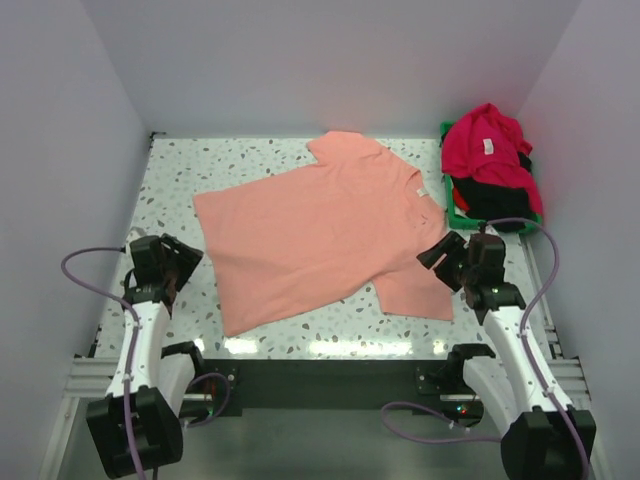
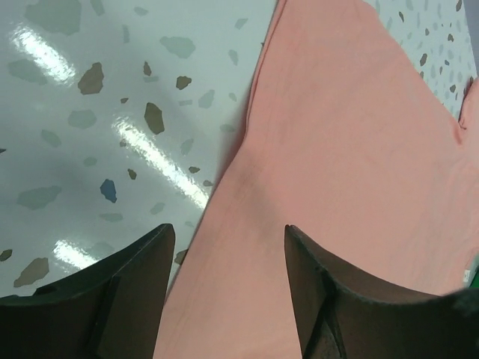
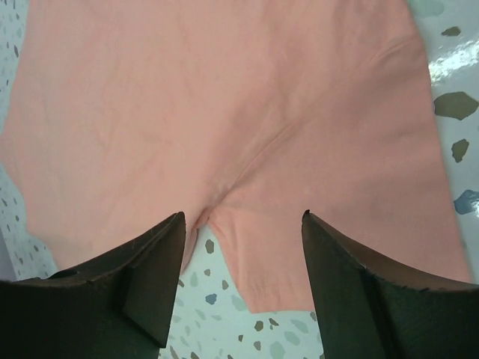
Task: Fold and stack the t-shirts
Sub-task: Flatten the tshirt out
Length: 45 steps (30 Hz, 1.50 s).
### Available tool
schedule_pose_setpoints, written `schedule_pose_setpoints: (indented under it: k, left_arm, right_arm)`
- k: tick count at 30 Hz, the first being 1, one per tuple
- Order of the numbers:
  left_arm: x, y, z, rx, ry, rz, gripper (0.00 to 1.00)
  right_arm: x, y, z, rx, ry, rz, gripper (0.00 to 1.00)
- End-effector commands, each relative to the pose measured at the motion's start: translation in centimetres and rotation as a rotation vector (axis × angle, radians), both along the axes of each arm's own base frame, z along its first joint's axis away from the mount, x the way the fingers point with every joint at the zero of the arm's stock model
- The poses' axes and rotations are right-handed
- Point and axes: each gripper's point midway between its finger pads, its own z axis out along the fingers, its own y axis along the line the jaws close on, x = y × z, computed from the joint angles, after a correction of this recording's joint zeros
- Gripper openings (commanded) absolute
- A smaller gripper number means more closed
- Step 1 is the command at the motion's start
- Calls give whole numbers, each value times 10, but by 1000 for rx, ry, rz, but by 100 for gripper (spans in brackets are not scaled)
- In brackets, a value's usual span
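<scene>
Salmon-pink t-shirt (image 1: 320,235) lies spread flat and unfolded mid-counter, front or back up, cannot tell which. Hem faces the left edge, collar faces the right edge with a small white neck tag (image 1: 420,193) showing. One sleeve points to the far edge, the other to the near edge. Cloth mostly smooth, with a few shallow creases near the underarm seam in the right wrist view. Speckled counter (image 1: 180,170) shows bare around the shirt on the left and near sides. Left claw (image 1: 185,258) sits by the middle of the shirt's hem, jaws spread apart with nothing between them; in its wrist view the dark fingers (image 2: 127,292) frame the shirt's edge where it meets the counter. Right claw (image 1: 443,258) is over the near sleeve, also parted and holding nothing; its fingers (image 3: 150,284) straddle the notch where sleeve meets body. At the far right corner, a crimson red t-shirt (image 1: 485,150) with a white label is heaped on a black t-shirt (image 1: 490,195). Both are piled in a green bin (image 1: 455,215).
</scene>
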Motion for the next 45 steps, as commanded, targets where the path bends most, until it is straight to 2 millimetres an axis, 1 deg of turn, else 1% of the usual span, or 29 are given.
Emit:
schedule_pose_setpoints:
  k: [1, 5, 9, 10, 11, 13, 14, 16, 17, 19, 20, 21, 23, 24, 26, 27, 28, 29, 31, 32, 34, 35, 37, 38, 39, 41, 42, 44, 45]
  left_arm:
    - [-21, 2, -14, 2, 56, 63, 65]
    - [-26, -13, -10, -7, 42, 79, 64]
    - [-10, -13, -5, 3, 20, 89, 64]
    - [-6, -15, -12, -3, 53, 79, 64]
    - [7, -14, -1, -3, 22, 79, 64]
    - [23, -18, -2, -16, 31, 51, 58]
    - [41, -19, 15, -14, -27, 44, 56]
    - [56, -22, 11, -20, -18, 35, 51]
    - [72, -22, 25, -17, -65, 31, 50]
    - [86, -23, 14, -9, -25, 24, 46]
    - [100, -23, 23, -5, -44, 22, 43]
    - [106, -24, 10, -2, -7, 16, 41]
    - [125, -27, 14, 4, -24, 3, 39]
    - [130, -29, -3, 5, 21, -5, 38]
    - [146, -34, -8, 14, 41, -20, 36]
    - [148, -34, -26, 15, 91, -20, 32]
    - [152, -34, -31, 19, 104, -17, 31]
    - [161, -32, -30, 24, 100, -10, 30]
    - [166, -25, -50, 59, 153, -1, 30]
    - [177, -23, -46, 73, 150, 2, 29]
    - [183, -10, -64, 106, 207, 25, 29]
    - [195, -6, -59, 108, 203, 31, 29]
    - [201, 8, -80, 105, 252, 49, 28]
    - [214, 15, -73, 106, 247, 60, 28]
    - [215, 26, -90, 101, 287, 77, 27]
    - [238, 41, -82, 120, 269, 88, 27]
    - [241, 51, -95, 125, 299, 102, 27]
    - [266, 65, -82, 151, 256, 102, 27]
    - [270, 71, -93, 153, 272, 104, 27]
  right_arm:
    - [-2, -15, 19, -82, -24, -28, 67]
    - [-2, -23, 27, -127, -37, -45, 67]
    - [4, -17, 31, -115, -43, -14, 67]
    - [7, -16, 30, -116, -40, -5, 67]
    - [9, -16, 31, -117, -42, -1, 67]
    - [13, -15, 31, -119, -43, 12, 67]
    - [15, -14, 30, -122, -44, 16, 67]
    - [23, -14, 32, -121, -61, 19, 67]
    - [26, -13, 28, -123, -44, 26, 67]
    - [36, -9, 33, -130, -59, 43, 67]
    - [40, -8, 31, -138, -51, 50, 67]
    - [46, -7, 26, -149, -32, 56, 67]
    - [56, -4, 28, -176, -32, 63, 67]
    - [60, -4, 21, -188, -9, 68, 67]
    - [70, 2, 26, -200, -28, 80, 67]
    - [74, 4, 21, -205, -10, 86, 67]
    - [79, 9, 25, -209, -20, 104, 67]
    - [82, 7, 25, -227, -16, 95, 68]
    - [88, 10, 25, -245, -14, 107, 68]
    - [89, 10, 26, -247, -13, 107, 68]
    - [93, 15, 28, -251, -21, 119, 68]
    - [94, 16, 28, -256, -20, 122, 68]
    - [97, 19, 30, -267, -22, 126, 68]
    - [99, 21, 28, -266, -13, 130, 68]
    - [99, 22, 28, -265, -10, 136, 68]
    - [101, 30, 30, -263, -14, 154, 68]
    - [102, 33, 31, -265, -18, 161, 68]
    - [103, 43, 31, -275, -21, 181, 68]
    - [104, 46, 30, -277, -18, 189, 68]
